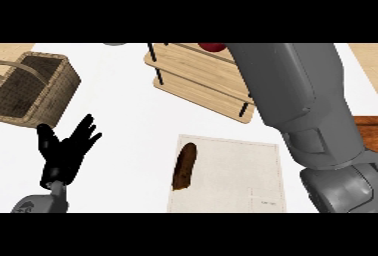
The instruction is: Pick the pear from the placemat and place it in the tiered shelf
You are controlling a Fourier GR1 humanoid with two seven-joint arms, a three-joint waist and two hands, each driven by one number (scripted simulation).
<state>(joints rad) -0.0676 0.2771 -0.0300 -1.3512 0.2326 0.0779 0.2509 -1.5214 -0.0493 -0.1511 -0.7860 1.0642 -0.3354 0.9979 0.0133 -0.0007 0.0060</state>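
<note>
Woven wicker basket [59,87], slatted wooden tiered shelf [198,80], pale rectangular placemat [238,170]

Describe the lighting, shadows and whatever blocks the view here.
Head view: light is flat, with no glare on the white counter and no clear cast shadows beneath the woven wicker basket or the pale wooden tiered shelf; the grey right forearm, close to the camera, covers the shelf's right part; a red item is cropped at the top edge.
</note>
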